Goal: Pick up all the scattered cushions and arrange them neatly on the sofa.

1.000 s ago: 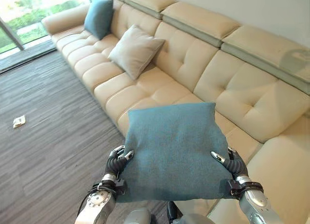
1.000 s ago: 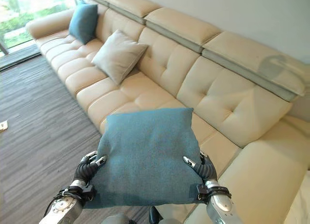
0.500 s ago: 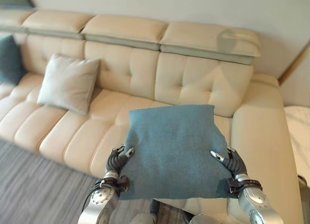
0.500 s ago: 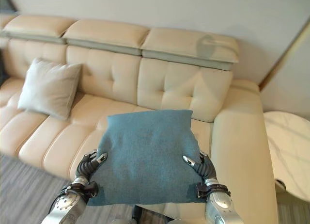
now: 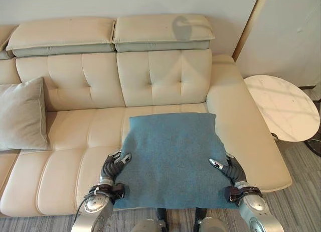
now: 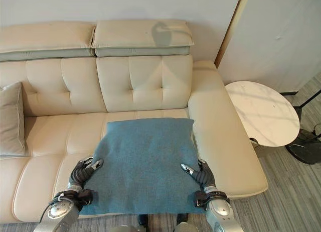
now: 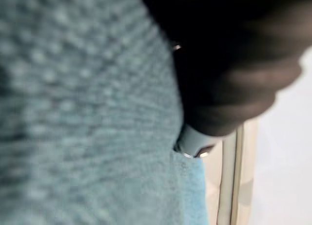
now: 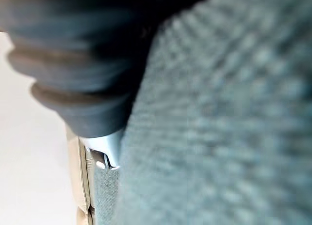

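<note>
1. Since a second ago the whole picture has shifted: then the sofa ran in a diagonal with two cushions at upper left, and now its right end faces the camera squarely. This is the camera turning, not the things moving.

2. The blue cushion [image 5: 170,159] sits in the same place in the frame as before, at lower centre, carried between the two hands. The grip looks the same in all three moments.

3. New in the picture is the round table [image 5: 283,107] at the right edge; the armrest [image 5: 241,126], already partly in view before, is now just beside the cushion. A grey cushion [image 5: 21,114] leans on the backrest at the left edge.

4. For the task this likely means the robot has turned to the free seat at the right end of the sofa [image 5: 100,81], and placing is the next step; the cushion is not yet put down.

5. The left hand [image 5: 113,166] holds the cushion's left edge at lower left, its fingers curled onto the fabric from the side and on top.

6. The right hand [image 5: 228,169] does the same on the right edge at lower right, fingers clenched on the fabric.

7. The cushion lies flat between both hands, with its far edge over the seat in the picture.
</note>
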Motion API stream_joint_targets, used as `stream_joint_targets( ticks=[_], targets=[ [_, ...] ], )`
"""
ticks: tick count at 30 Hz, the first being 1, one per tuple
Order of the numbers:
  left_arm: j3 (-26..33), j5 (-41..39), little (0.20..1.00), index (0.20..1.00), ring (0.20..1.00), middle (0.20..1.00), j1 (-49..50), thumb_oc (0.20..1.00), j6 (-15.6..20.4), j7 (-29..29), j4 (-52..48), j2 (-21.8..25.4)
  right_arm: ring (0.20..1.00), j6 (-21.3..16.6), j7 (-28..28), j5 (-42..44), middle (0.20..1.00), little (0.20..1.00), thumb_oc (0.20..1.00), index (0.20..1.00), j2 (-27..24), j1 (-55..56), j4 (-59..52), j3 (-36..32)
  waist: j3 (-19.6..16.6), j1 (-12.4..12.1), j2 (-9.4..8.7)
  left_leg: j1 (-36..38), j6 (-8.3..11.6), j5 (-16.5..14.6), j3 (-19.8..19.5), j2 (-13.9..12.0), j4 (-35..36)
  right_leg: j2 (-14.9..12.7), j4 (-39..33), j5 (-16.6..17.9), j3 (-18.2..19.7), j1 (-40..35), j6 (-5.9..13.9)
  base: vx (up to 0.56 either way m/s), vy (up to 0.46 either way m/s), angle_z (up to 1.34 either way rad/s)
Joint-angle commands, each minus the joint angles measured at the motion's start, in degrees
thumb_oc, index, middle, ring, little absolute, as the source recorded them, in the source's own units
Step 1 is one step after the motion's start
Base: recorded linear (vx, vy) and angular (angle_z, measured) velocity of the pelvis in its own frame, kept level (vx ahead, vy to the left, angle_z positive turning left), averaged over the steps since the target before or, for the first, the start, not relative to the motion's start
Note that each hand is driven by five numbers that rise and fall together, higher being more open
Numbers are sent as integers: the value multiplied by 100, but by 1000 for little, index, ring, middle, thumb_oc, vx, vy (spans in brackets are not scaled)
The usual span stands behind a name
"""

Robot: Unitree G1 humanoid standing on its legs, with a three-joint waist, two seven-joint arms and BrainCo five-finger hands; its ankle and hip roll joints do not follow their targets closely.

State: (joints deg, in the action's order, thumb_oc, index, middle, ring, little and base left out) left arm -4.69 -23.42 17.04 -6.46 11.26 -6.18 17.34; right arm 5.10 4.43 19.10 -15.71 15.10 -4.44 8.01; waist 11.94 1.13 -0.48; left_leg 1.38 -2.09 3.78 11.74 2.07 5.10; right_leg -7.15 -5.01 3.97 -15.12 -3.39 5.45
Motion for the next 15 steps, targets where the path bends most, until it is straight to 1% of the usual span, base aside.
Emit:
stream_joint_targets(
  ticks=[1,2,4,5,6,7,8,9,10,11,12,13,14,15],
  targets=[
    [75,308,200,200,200,200,-214,200,617,24,-410,-40,200,-570,-27,-70,200,200,200,200,-38,-500,-302,-72,-481,-66,-64,352,281,-704,-101,-296,-10,236,1,-780,-1,-165,38,96,-30,-7],
    [73,309,200,200,200,200,-220,200,621,25,-404,-40,200,-573,-26,-70,200,200,200,200,-38,-505,-298,-73,-470,-64,-64,361,280,-706,-104,-295,-10,235,1,-782,-5,-175,39,95,-17,5],
    [-150,528,200,200,200,200,-521,200,676,240,-208,-21,200,-672,227,-234,200,200,200,200,-2,-819,-1,74,-487,-74,-72,426,277,-735,-159,-286,-10,211,1,-783,-4,-291,51,110,-5,7],
    [-245,646,200,200,200,200,-714,200,718,359,-98,8,200,-701,394,-470,200,200,200,200,-44,-1027,141,148,-466,-78,-77,465,277,-766,-189,-281,-10,211,1,-794,10,-345,55,90,-6,3],
    [-244,647,200,200,200,200,-726,200,721,360,-90,7,200,-705,395,-471,200,200,200,200,-43,-1039,149,147,-464,-76,-79,454,275,-757,-191,-280,-10,209,1,-787,8,-335,53,63,-1,16],
    [-338,749,200,200,200,200,-917,200,767,493,-9,8,200,-741,536,-583,200,200,200,200,-47,-1214,233,193,-456,-82,-76,453,278,-769,-209,-274,-10,202,1,-788,15,-341,52,-38,-5,14],
    [-757,987,200,200,200,200,-1959,200,924,1097,283,13,200,-903,1061,-472,200,200,200,200,17,-2275,588,547,-159,-98,-71,241,265,-711,-245,-282,-10,177,52,-731,58,-105,40,-401,-15,13],
    [-1137,1141,200,200,200,200,-3599,200,1151,1889,987,-16,200,-1083,1696,-576,200,200,200,200,22,-3671,960,889,421,-151,-48,-568,234,-494,-310,-293,-307,93,695,-748,217,893,-35,-615,-38,-4],
    [-1353,1326,200,200,200,200,-4805,200,1267,2440,1708,110,200,-1206,2181,-790,200,200,200,200,-118,-4625,1255,1024,627,-129,-67,-1392,248,-528,-371,-301,-929,44,1104,-716,303,1610,-91,-556,-32,9],
    [-1356,1323,200,200,200,200,-4853,200,1284,2446,1743,109,200,-1214,2185,-788,200,200,200,200,-120,-4665,1278,1018,606,-130,-67,-1481,246,-549,-372,-305,-991,39,1146,-726,307,1690,-94,-202,-32,11],
    [-1604,1716,200,200,200,200,-5872,200,1228,2895,2372,380,200,-1300,2547,-984,200,200,200,200,-259,-5499,1641,1103,578,-103,-52,-2027,261,-565,-441,-306,-1240,24,1394,-767,335,2212,-107,-24,-9,19],
    [-1606,1713,200,200,200,200,-5898,200,1236,2897,2390,382,200,-1306,2548,-982,200,200,200,200,-260,-5522,1655,1099,547,-101,-55,-2096,257,-556,-442,-304,-1259,19,1409,-760,336,2279,-109,-4,-14,6],
    [-1733,1919,200,200,200,200,-6353,200,1218,3080,2636,510,200,-1340,2719,-1121,200,200,200,200,-342,-5951,1866,1128,550,-90,-36,-2331,266,-535,-479,-307,-1332,5,1515,-776,337,2507,-103,27,-3,8],
    [-1877,2081,200,200,200,200,-7013,200,1196,3271,2991,751,200,-1369,2996,-1224,200,200,200,200,-451,-6627,2209,1164,590,-71,2,-2736,282,-499,-535,-323,-1444,-34,1683,-804,342,2912,-83,32,-10,8]
  ],
)
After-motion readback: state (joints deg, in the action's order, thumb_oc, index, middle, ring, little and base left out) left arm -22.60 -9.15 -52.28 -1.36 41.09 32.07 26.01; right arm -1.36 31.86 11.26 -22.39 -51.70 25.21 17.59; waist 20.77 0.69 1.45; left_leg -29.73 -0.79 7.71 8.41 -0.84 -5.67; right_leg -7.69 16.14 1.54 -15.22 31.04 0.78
